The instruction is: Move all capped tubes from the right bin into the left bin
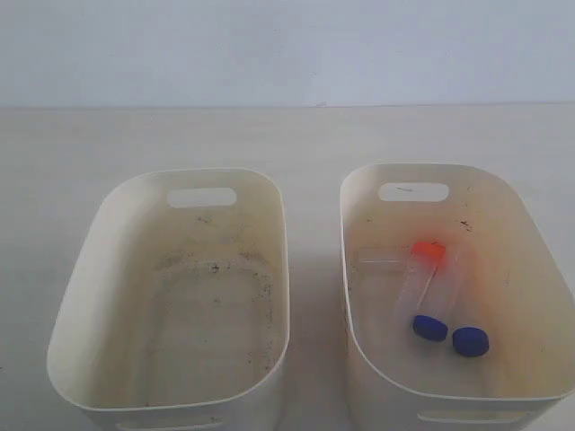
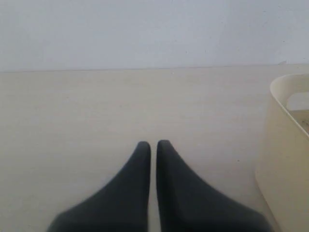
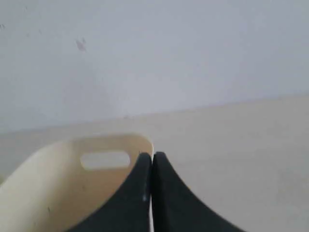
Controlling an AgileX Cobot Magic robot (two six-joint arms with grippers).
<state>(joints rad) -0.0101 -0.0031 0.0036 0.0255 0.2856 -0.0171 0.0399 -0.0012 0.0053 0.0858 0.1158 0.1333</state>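
Exterior view showed the pale table [image 1: 305,144] carrying two tubs side by side: the left bin [image 1: 99,269], with nothing on its speckled floor, and the right bin [image 1: 539,260], which held all three capped tubes [image 1: 429,287]. The tubes lay close together, one orange cap toward the far handle slot and two blue caps toward the near wall. No transfer was judged begun, since the left gripper [image 2: 153,145] and right gripper [image 3: 152,155] were each closed on nothing and stood clear of the tubes, so one would have to open over the right bin first.
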